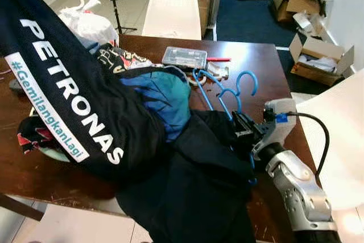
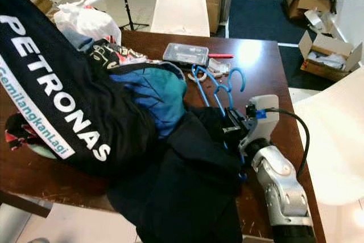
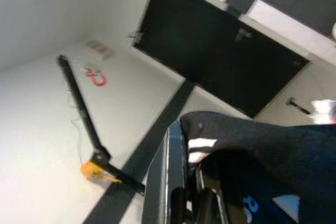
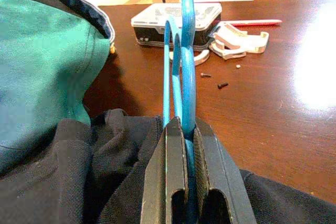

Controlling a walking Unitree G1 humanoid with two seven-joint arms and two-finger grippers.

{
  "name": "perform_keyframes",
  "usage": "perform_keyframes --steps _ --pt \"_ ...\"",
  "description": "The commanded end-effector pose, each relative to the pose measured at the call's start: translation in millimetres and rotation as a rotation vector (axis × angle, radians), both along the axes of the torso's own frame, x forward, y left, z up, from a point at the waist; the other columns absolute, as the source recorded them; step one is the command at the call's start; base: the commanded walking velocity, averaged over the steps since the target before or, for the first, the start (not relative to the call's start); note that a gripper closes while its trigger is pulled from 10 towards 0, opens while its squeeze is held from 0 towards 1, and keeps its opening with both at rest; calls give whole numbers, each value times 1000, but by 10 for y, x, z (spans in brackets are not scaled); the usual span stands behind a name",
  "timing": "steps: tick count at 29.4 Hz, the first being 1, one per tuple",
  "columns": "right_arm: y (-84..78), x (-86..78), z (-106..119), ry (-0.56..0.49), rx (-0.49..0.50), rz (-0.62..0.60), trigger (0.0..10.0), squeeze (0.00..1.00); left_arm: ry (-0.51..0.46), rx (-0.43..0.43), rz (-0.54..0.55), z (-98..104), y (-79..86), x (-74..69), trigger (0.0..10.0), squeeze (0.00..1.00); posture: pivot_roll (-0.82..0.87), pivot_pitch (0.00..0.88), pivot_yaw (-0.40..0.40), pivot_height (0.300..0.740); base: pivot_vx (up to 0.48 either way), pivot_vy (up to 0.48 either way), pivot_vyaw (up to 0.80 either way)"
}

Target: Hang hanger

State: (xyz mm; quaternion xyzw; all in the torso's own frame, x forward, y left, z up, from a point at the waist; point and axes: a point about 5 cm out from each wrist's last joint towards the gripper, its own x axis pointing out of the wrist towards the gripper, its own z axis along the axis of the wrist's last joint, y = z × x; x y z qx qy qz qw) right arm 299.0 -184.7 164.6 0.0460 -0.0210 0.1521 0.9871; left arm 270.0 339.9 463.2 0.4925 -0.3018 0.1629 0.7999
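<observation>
Right pincer (image 1: 242, 124): at the near right part of the surface, on the silver arm reaching in from the lower right; its two black fingers (image 4: 167, 182) are pressed together on the blue hangers.
Blue hangers (image 1: 227, 98): thin plastic (at least two, lying close together), their hooks curling up toward the far side of the surface; the lower ends run into the pincer and the dark cloth beside it.
Left pincer (image 3: 181, 203): raised, holding up the black garment; black cloth lies draped over the fingers, so whether they are spread or closed cannot be told.
Black garment (image 1: 62, 78): hangs across the left side of the head views, white lettering "PETRONAS" down it and a white strip reading "#GemilangkanLagi".
Clothing heap (image 1: 187, 180): dark cloth spilling over the near edge of the surface, with a teal and blue piece (image 1: 162, 92) on top toward the middle (a patterned red, white and black piece lies further left).
Surface (image 1: 267, 61): dark brown wood, glossy, with a bright reflection on its right part.
Clear plastic case (image 1: 183, 57): flat, on the far middle of the surface, just beyond the hanger hooks.
Red pen (image 1: 219, 59): just beside the case, to its right.
White chair (image 1: 173, 7): at the far side of the surface.
White plastic bag (image 1: 88, 24): at the far left corner.
Cardboard boxes (image 1: 318, 58): on the floor at the far right (open, with contents inside).
Small screws (image 4: 222, 84): two loose, on the bare wood near the case.
</observation>
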Motion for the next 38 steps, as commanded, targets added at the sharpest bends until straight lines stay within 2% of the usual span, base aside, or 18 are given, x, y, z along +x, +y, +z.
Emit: perform_keyframes --steps 1,3,7,10,11,12,13,14,15,18,21,25,27,30,33,36,37,38 --pt "-28 -46 -244 113 1 -19 10000 0 -90 -24 22 107 48 -77 0 0 47 166 47 740 0 0 0" --pt "-30 -44 -249 114 1 -19 10000 0 -168 -78 45 204 120 -150 0 0 49 163 45 740 0 0 0" --pt "-29 -42 -251 115 0 -19 10000 0 -203 -114 55 252 161 -189 0 0 49 163 45 740 0 0 0" --pt "-31 -38 -257 118 1 -20 10000 0 -265 -290 -1 334 321 -283 0 0 50 162 44 740 0 0 0" --pt "-31 -38 -257 118 1 -20 10000 0 -265 -290 -1 334 321 -283 0 0 50 162 44 740 0 0 0" --pt "-28 -37 -259 118 1 -20 10000 0 -245 -360 -51 308 374 -268 0 0 51 158 47 740 0 0 0" --pt "-27 -37 -260 119 1 -20 10000 0 -150 -417 -104 200 417 -173 0 0 51 158 47 740 0 0 0" --pt "-27 -37 -260 119 1 -20 10000 0 -150 -417 -104 200 417 -173 0 0 51 158 47 740 0 0 0" --pt "-25 -36 -262 120 2 -20 10000 0 -12 -449 -114 2 465 -45 0 0 52 157 48 740 0 0 0" --pt "-24 -36 -262 120 2 -20 10000 0 82 -471 -117 -143 497 33 0 0 52 157 48 740 0 0 0" --pt "-24 -38 -263 124 3 -19 10000 0 372 -487 128 -843 752 181 0 0 50 162 47 740 0 0 0" --pt "-25 -38 -264 126 3 -17 10000 0 421 -513 192 -1038 837 176 0 0 50 162 47 740 0 0 0" --pt "-28 -42 -260 129 4 -15 10000 0 495 -561 235 -1348 922 166 0 0 49 171 41 740 0 0 0" --pt "-28 -42 -260 129 4 -15 10000 0 495 -561 235 -1348 922 166 0 0 49 171 41 740 0 0 0" --pt "-27 -45 -258 131 5 -12 10000 0 545 -598 249 -1553 962 146 0 0 50 176 41 740 0 0 0" --pt "-24 -45 -258 133 6 -11 10000 0 545 -613 259 -1602 981 128 0 0 49 179 42 740 0 0 0" --pt "-23 -46 -258 134 7 -11 10000 0 533 -619 274 -1605 1004 109 0 957 49 180 43 740 0 0 0" --pt "-23 -46 -258 134 7 -11 10000 0 533 -619 274 -1605 1004 109 0 957 49 180 43 740 0 0 0"
